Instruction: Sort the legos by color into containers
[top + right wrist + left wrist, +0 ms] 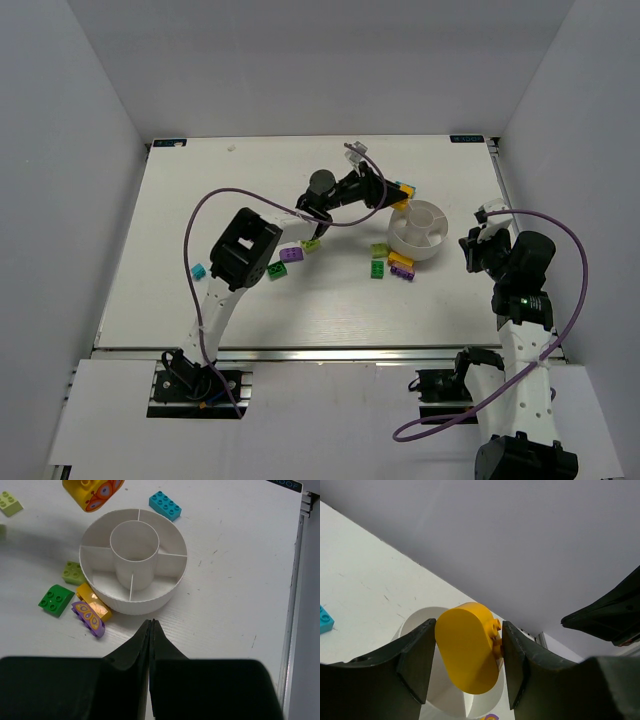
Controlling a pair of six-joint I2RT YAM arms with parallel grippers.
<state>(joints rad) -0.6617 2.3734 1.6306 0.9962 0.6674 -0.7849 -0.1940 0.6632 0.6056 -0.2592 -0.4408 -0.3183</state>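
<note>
The white divided bowl (433, 213) stands right of the table's middle, and its compartments (167, 565) show nothing in them. My left gripper (397, 203) is shut on an orange-yellow lego (469, 652) and holds it above the bowl's far-left rim (415, 622). The same lego shows in the right wrist view (92, 490). My right gripper (151, 624) is shut and empty, off to the right of the bowl, well above the table. It also shows in the top view (467, 244). Lime (380, 250), green (377, 269), orange (400, 261) and purple (402, 273) legos lie at the bowl's left.
A cyan lego (405, 187) lies behind the bowl. Further left lie lime (311, 244), purple (291, 254), green (277, 270) and cyan (198, 271) legos. The left arm's purple cable (215, 205) loops over the table. White walls enclose the table on three sides.
</note>
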